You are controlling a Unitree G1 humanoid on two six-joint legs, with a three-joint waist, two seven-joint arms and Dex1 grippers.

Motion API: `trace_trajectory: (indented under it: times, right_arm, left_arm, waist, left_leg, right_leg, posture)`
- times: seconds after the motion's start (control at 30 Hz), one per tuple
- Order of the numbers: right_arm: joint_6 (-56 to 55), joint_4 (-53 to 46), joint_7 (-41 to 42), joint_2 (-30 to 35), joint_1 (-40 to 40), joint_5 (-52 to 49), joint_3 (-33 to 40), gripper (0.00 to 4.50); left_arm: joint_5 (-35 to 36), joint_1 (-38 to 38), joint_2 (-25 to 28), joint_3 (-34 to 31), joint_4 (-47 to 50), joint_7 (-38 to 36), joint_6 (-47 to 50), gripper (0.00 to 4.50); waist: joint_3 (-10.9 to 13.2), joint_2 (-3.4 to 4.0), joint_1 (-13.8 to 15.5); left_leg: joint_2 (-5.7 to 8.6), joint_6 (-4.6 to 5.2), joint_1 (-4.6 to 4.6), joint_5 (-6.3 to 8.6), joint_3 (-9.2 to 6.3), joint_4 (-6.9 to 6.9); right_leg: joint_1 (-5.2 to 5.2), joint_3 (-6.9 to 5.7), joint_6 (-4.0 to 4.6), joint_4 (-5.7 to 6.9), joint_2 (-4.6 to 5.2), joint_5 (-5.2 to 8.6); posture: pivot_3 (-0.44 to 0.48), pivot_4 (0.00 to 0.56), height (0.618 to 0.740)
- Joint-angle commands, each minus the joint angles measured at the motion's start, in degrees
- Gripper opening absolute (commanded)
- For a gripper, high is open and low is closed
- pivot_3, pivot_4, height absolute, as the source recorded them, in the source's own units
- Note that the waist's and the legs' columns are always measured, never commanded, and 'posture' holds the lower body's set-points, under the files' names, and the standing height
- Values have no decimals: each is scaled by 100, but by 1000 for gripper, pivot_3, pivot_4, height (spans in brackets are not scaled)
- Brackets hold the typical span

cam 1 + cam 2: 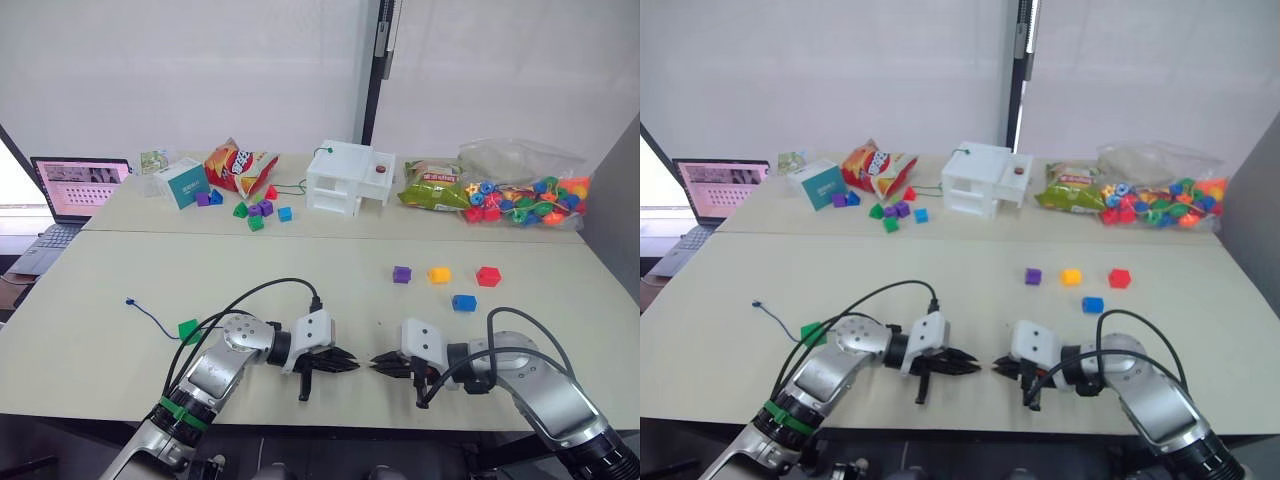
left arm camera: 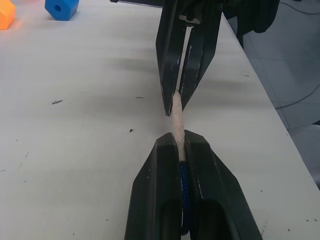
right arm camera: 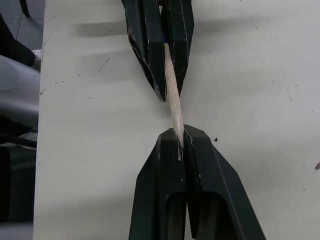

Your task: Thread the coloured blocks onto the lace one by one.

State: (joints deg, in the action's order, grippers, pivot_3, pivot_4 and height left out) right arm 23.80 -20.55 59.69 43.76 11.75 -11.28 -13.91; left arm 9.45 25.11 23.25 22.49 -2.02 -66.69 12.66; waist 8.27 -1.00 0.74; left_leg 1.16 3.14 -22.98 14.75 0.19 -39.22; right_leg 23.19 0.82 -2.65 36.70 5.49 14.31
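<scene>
Left wrist view shows my left gripper point(image 2: 177, 142) and right gripper point(image 2: 176, 102) both pinching the lace point(image 2: 176, 120) tip, near the blue block point(image 2: 61, 8); next, I think, one lets go.

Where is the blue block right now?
The blue block sits on the table on the robot's right, just nearer the robot than the yellow block and red block.

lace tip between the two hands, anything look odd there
Yes. Both hands pinch the same pale stiff tip of the dark-blue lace: the left hand and the right hand meet nose to nose over the pale table. No block is on that tip; the small green plastic cube sits far back along the cord.
</scene>
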Motion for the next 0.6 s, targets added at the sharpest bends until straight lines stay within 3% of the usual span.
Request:
trace_trajectory:
  times: [0.03,0.2,0.3,0.43,0.6]
  right_arm:
    - [-28,-194,106,103,-135,-3,-78,0]
    - [182,-268,1,71,-189,-83,-24,0]
    - [522,-443,-279,-26,-270,-312,308,820]
    - [821,-695,-585,-44,-582,-516,769,2244]
    - [1345,-1101,-1467,-429,-1757,-1011,2477,3968]
  left_arm:
    - [133,103,-68,-144,116,61,12,14]
    - [148,85,-42,-145,159,-16,81,14]
    - [117,94,-16,-137,155,-42,95,0]
    - [100,83,18,-140,159,-57,90,0]
    - [104,18,98,-161,215,-74,91,0]
  waist:
    - [0,0,3]
    - [0,0,-4]
    - [0,0,2]
    - [0,0,17]
    - [0,0,63]
  left_leg:
    - [0,0,0,0,0,0]
    - [-1,0,1,0,0,0]
    - [-2,0,0,0,0,0]
    - [1,0,-4,0,-2,0]
    - [0,0,-11,0,-11,1]
  right_leg:
    - [0,0,0,0,1,0]
    - [0,0,0,0,-2,0]
    - [0,0,0,0,-1,0]
    - [0,-1,0,-1,4,0]
    - [1,-6,0,-4,5,0]
  posture:
    - [0,150,740]
    - [0,150,740]
    - [0,150,740]
    - [0,150,740]
    - [0,150,740]
